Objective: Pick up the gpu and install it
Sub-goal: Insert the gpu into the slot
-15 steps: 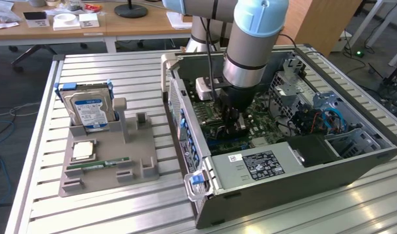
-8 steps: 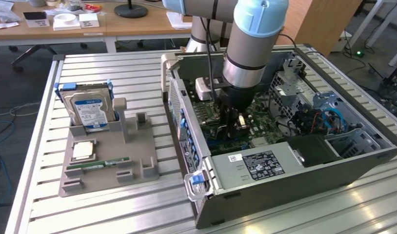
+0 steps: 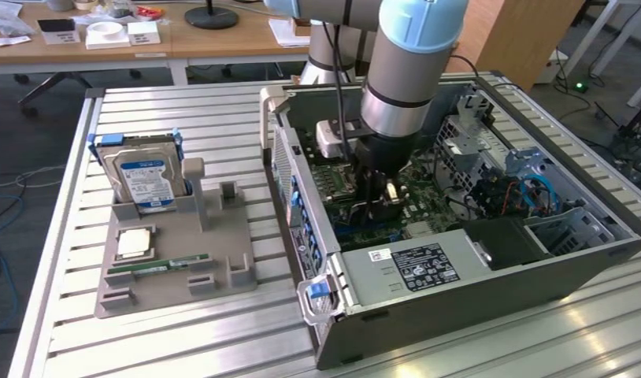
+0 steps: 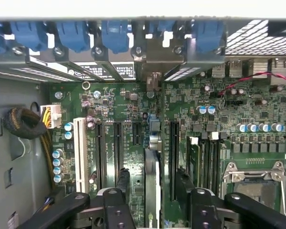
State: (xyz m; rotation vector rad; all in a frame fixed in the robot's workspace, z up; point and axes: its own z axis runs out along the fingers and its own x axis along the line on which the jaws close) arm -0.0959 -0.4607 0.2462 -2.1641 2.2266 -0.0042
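The gpu (image 4: 152, 157) appears edge-on in the wrist view, standing upright in a motherboard (image 4: 114, 95) slot. Its bracket end stops short of the rear wall of the case, under the blue slot clips (image 4: 114, 36). My gripper (image 4: 153, 180) straddles the card and is open. One black finger (image 4: 124, 183) stands on each side of the card, and a narrow gap shows between each finger and the card. In the exterior view my gripper (image 3: 383, 206) reaches straight down into the open computer case (image 3: 457, 315), just above the motherboard.
The power supply (image 3: 426, 264) fills the case's near end, and drive cages with blue cables (image 3: 531, 189) sit on the exterior view's right. A grey holder tray (image 3: 173, 272) beside the case carries a hard drive (image 3: 144, 177), a processor chip (image 3: 134, 242) and a memory stick (image 3: 157, 266). The processor socket (image 4: 252, 188) lies close to my fingers.
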